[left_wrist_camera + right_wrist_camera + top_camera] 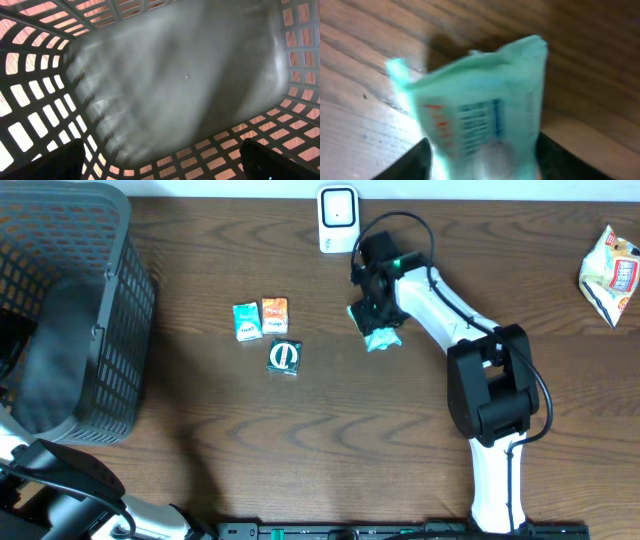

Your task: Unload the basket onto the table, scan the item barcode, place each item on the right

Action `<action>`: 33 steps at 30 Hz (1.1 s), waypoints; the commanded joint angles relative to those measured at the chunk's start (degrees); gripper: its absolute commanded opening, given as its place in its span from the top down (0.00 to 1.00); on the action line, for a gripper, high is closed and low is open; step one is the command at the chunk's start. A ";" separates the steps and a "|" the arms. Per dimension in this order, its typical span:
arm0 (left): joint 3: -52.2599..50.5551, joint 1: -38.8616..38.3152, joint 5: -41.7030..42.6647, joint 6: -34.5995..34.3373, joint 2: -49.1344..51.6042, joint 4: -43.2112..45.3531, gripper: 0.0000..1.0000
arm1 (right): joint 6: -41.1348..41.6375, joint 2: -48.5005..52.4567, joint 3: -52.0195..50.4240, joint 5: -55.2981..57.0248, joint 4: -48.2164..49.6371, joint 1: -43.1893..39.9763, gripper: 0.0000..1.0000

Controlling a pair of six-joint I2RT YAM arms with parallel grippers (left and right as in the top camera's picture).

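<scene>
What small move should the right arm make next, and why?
Probably carry the teal plastic packet, which sits between the fingers of the right gripper, closer to the white box-shaped scanner. The packet is apart from the scanner, off to one side.

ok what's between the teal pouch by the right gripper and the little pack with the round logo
Nothing. The overhead view shows only bare wooden table between the teal pouch and the pack with the round logo.

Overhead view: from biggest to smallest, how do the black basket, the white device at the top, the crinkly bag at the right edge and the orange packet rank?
1. black basket
2. crinkly bag
3. white device
4. orange packet
</scene>
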 commanded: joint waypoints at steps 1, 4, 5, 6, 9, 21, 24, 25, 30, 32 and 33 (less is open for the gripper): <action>-0.11 0.15 -0.17 -0.26 0.33 -0.26 0.02 | -0.42 -1.53 -3.04 -1.46 1.77 0.46 0.65; -0.11 0.15 -0.20 -0.26 0.33 -0.26 0.02 | 3.10 -1.62 -2.43 -1.44 2.34 0.52 0.85; -0.11 0.15 -0.20 -0.26 0.33 -0.26 0.02 | 3.93 -1.62 -1.68 -1.46 2.34 0.52 0.85; -0.11 0.15 -0.17 -0.26 0.33 -0.26 0.02 | 4.20 -1.62 -0.72 -1.44 2.34 0.50 0.86; -0.11 0.15 -0.20 -0.26 0.33 -0.26 0.02 | 4.17 -1.62 4.50 -1.01 2.38 0.50 0.88; -0.11 0.15 -0.20 -0.26 0.33 -0.26 0.02 | 4.20 -0.63 10.32 -0.11 39.58 0.61 0.97; -0.11 0.15 -0.17 -0.26 0.33 -0.26 0.03 | 5.46 1.18 10.32 3.65 46.40 0.61 0.96; -0.11 0.15 -0.17 -0.26 0.33 -0.26 0.02 | 6.38 1.88 10.32 4.50 48.04 0.61 0.93; -0.11 0.15 -0.20 -0.26 0.33 -0.26 0.02 | 10.86 6.40 10.32 5.01 57.07 0.61 0.88; -0.11 0.15 -0.20 -0.26 0.33 -0.28 0.02 | 10.86 7.72 10.32 5.01 59.19 0.61 0.86; -0.11 0.15 -0.20 -0.26 0.33 -0.26 0.02 | 10.86 8.20 10.32 5.01 59.69 0.61 0.83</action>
